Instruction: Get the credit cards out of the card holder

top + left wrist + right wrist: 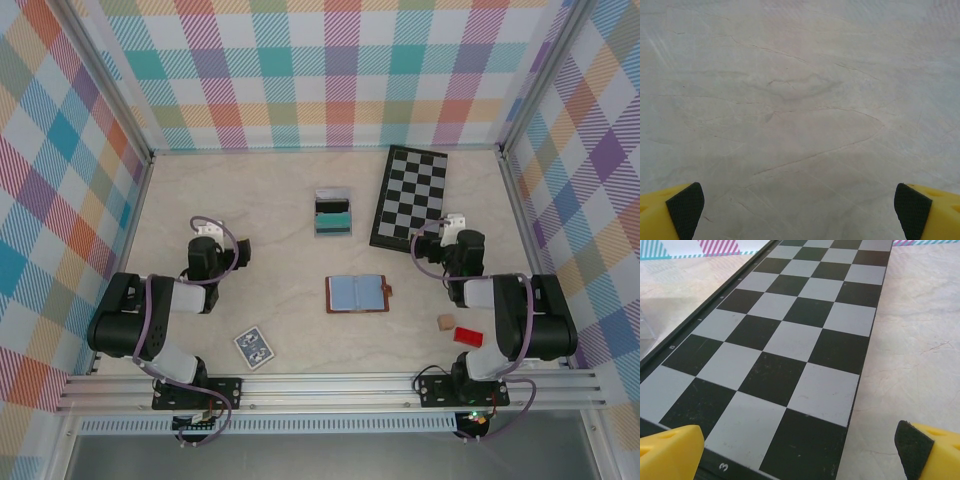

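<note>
A robot lab cell: plaid panels [300, 70] wall a pale worktop [280, 220] on three sides; left arm [150, 320] and right arm [515, 320] are bolted to aluminium rails [330, 390] at its near edge.

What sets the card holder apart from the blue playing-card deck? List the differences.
The card holder lies spread open, a brown rim around blue-grey pockets; the playing-card deck is one closed block with a blue patterned face. The card holder has the larger footprint of the two. The card holder sits square to the table edges, while the playing-card deck is turned at an angle. Both lie flat on the table, nothing touching them.
</note>
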`<act>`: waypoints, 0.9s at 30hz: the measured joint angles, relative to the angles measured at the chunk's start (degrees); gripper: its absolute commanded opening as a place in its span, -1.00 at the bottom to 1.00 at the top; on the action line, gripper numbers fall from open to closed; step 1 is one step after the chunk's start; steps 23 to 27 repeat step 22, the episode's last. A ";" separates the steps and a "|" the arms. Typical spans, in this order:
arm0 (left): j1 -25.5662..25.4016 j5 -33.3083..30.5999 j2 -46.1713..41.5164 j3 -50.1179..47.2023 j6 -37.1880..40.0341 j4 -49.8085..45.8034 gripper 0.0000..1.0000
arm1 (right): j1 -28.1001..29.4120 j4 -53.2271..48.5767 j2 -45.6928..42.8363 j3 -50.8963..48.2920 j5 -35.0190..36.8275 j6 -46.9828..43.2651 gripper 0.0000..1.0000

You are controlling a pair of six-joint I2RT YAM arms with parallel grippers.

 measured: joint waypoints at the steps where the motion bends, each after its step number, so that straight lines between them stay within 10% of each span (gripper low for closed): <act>1: 0.00 -0.39 0.07 0.37 -0.02 0.02 1.00 | -0.02 -0.02 0.04 0.31 0.28 0.11 1.00; 27: 0.02 -1.46 0.15 0.85 -0.04 0.15 1.00 | -0.26 -0.39 0.04 0.76 0.72 0.15 1.00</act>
